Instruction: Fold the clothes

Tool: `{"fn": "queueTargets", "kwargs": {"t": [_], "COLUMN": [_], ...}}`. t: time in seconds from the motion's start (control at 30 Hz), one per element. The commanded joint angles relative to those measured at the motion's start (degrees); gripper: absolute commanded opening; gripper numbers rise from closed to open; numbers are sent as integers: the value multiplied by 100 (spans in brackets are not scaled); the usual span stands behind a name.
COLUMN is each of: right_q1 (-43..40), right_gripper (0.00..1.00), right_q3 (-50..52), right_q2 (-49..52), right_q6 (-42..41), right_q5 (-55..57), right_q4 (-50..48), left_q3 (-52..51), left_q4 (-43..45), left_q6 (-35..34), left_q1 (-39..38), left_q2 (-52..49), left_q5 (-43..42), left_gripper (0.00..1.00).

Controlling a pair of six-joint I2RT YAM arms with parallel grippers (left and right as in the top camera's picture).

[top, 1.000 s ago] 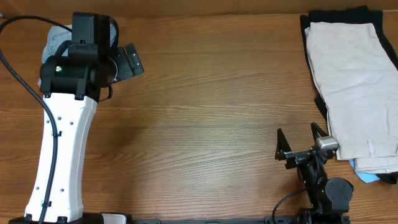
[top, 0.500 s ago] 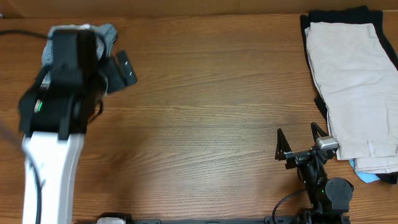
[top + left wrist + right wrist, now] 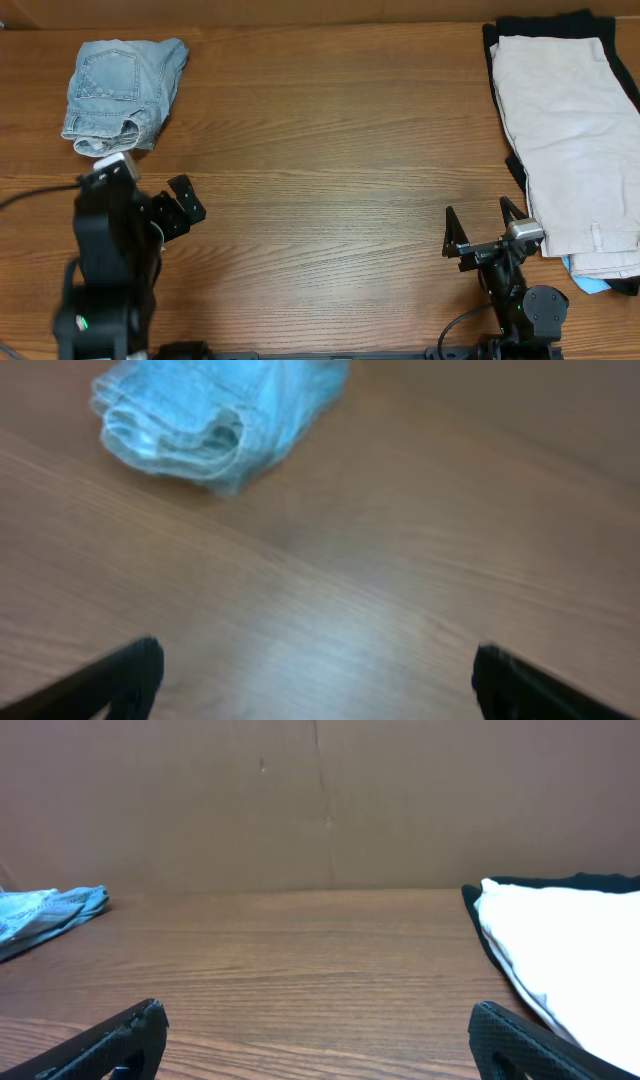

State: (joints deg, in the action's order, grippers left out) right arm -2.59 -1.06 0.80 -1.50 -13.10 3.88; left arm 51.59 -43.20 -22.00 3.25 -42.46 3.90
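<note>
- R gripper (image 3: 477,222): lower right of the overhead frame, close to the bottom edge. Fingers spread wide, nothing between them. In the R wrist view the two tips sit in the lower corners w/ bare wood between.
- L gripper (image 3: 183,207): lower left of the overhead frame, also spread and empty. L wrist view is blurry, but both tips show far apart in the lower corners over bare wood.
- table (image 3: 330,150): brown wood grain, fills nearly the whole overhead frame.
- light-blue scrap (image 3: 590,285): pokes out under the near end of the stack, lower right corner. Can't tell what it is.
- cream shorts (image 3: 565,140): right edge of the overhead frame, running from the top down to just beside the R gripper. Laid flat, on top of the stack. In the R wrist view it's the pale mass at right.
- black garment (image 3: 540,22): under the cream shorts, seen only as a dark border along the top and L side.
- denim shorts (image 3: 120,90): upper left of the overhead frame, a compact bundle w/ a back pocket facing up. Above the L gripper and apart from it, well apart from the stack at right. Upper left in the L wrist view, and a thin strip at the L edge in the R wrist view.
- brown wall (image 3: 300,800): plain, behind the table's far edge, upper half of the R wrist view.
</note>
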Motion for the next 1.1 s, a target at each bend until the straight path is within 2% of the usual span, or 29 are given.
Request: {"fn": "queueTargets", "kwargs": {"t": [0.0, 0.07, 0.17, 0.37, 0.53, 0.67, 0.83, 1.07], "right_q1": [2, 2, 2, 2, 2, 2, 2, 2], "right_gripper": [100, 100, 100, 100, 100, 100, 100, 100], "right_q3": [61, 61, 61, 61, 61, 61, 61, 61], "right_q2": [-63, -63, -63, -63, -63, -63, -63, -63], "right_q6": [-22, -22, -22, -22, -22, -22, -22, -22], "right_q5": [37, 35, 37, 37, 37, 35, 37, 37], "right_q4": [-37, -37, -37, -37, -37, -37, -37, -37], "left_q3": [-1123, -1974, -2848, -3829, -4400, -4747, -5141, -5132], "left_q4": [1180, 2177, 2968, 3580, 4087, 4677, 5147, 4350], "left_q6": [417, 654, 682, 811, 1357, 1711, 1974, 2186], "left_q1": [55, 55, 55, 28, -24, -37, -37, -39], "left_q2": [938, 1563, 2258, 3368, 4159, 4227, 4227, 4227], "left_q5": [-415, -702, -844, -841, -841, -848, -817, -780], "left_gripper": [100, 100, 100, 100, 100, 100, 100, 100]}}
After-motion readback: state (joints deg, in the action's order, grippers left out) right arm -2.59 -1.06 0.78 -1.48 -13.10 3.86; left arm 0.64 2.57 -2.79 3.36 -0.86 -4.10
